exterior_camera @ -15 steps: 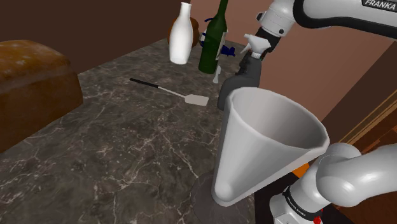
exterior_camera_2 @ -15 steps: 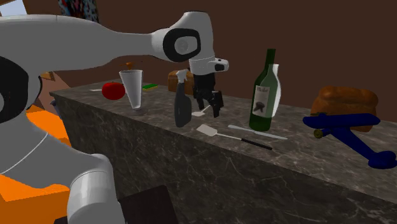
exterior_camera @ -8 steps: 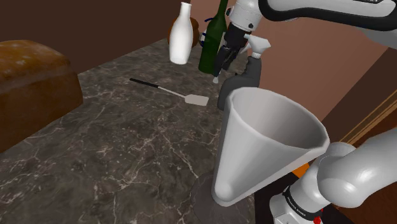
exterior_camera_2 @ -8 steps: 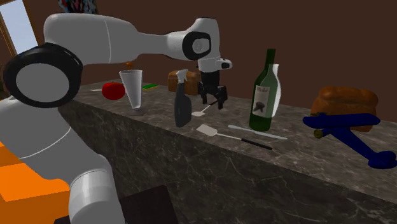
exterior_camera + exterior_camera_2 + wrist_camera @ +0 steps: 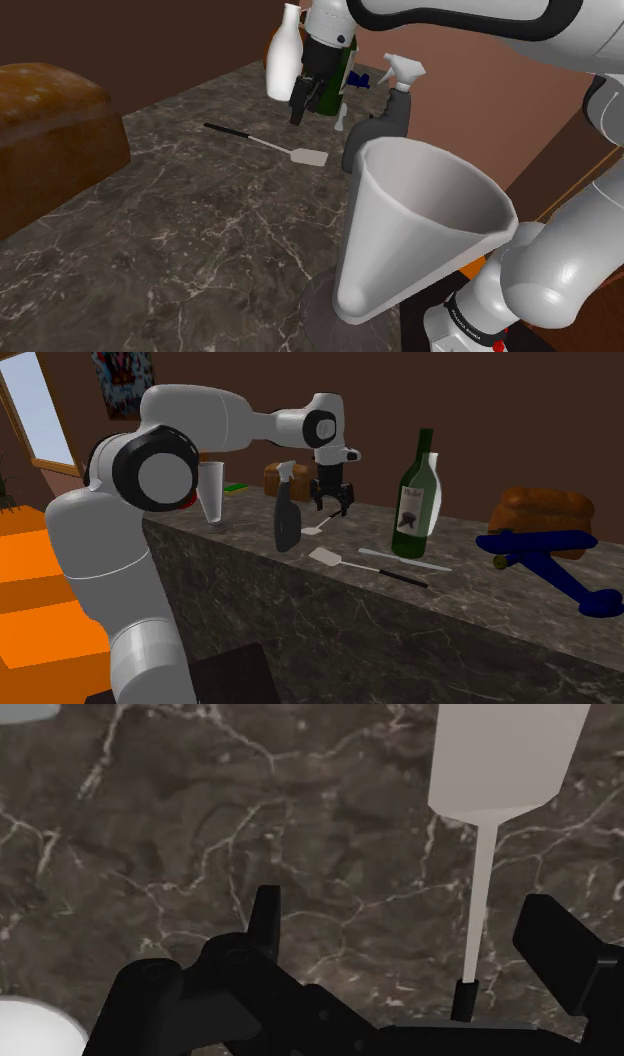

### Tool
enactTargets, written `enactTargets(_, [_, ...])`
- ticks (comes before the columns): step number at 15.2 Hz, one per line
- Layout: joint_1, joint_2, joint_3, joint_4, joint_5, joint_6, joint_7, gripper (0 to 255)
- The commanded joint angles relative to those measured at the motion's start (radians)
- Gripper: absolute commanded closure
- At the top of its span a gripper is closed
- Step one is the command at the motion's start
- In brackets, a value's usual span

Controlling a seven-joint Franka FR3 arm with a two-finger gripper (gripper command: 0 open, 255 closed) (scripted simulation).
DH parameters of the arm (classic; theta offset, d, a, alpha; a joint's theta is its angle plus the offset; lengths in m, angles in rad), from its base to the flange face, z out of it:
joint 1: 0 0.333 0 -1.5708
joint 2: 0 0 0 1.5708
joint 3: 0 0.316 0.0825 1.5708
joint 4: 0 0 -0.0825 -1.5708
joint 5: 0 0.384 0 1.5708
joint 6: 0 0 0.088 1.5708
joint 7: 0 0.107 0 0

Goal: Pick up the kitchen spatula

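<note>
Spatula (image 5: 272, 146): lies flat on the surface (image 5: 180, 230) near the green bottle (image 5: 415, 492), untouched. End effector (image 5: 334, 511): fingers spread, empty, hovering beside the same bottle (clear of the surface). Progress: early; descent, closing and lift all remain.

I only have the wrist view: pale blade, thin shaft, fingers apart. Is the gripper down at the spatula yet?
Observer: No. In the second exterior view the gripper hangs above the counter, clear of the spatula.
Operator: Anything tall nearby?
Observer: A dark spray bottle stands near the blade end.
Operator: And the handle?
Observer: Black, running toward that view's right and back, under the gripper.
</note>
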Motion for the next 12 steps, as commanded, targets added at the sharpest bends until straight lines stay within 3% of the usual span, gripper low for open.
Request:
enactTargets(1, [0.022,0.07,0.025,0.081,-0.016,-0.024,0.009,0])
enactTargets(6, [0.078,0.237,0.069,0.271,-0.062,-0.076,0.02,0])
enactTargets(12, [0.074,0.221,0.067,0.169,-0.058,0.011,0.018,0])
